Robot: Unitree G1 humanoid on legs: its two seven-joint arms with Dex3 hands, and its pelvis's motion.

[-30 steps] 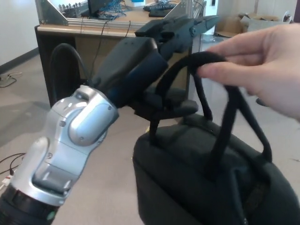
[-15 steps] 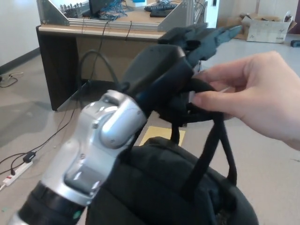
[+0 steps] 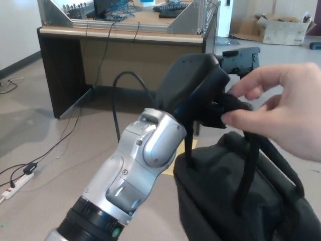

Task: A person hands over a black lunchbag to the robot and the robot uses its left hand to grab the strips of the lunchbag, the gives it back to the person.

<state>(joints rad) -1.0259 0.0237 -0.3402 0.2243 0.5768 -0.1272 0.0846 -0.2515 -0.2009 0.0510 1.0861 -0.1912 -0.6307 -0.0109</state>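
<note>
Hanging nearest the camera, low and to the right: black lunchbag (image 3: 235,201), body slumped, not resting on any surface.
Straps (image 3: 248,165): two dark loops rising from the lunchbag top, gathered at one bunch above it.
Left robot hand (image 3: 213,93): directly above the lunchbag, at the gathered straps; black shell tilted up and away; whether its fingers are clamped on the straps cannot be told, the bunch being hidden behind shell and person's fingers.
Left arm (image 3: 135,170): silver forearm rising from beside the lunchbag's left flank, wrist bent forward, cable looped behind.
Person's hand (image 3: 286,115): above the lunchbag's right side, fingers pinching the strap bunch, touching the robot hand.
Right robot hand: absent from view.
Workbench (image 3: 120,35): far beyond the lunchbag.
Status, judged: handover underway; grab unconfirmed; return outstanding.
</note>
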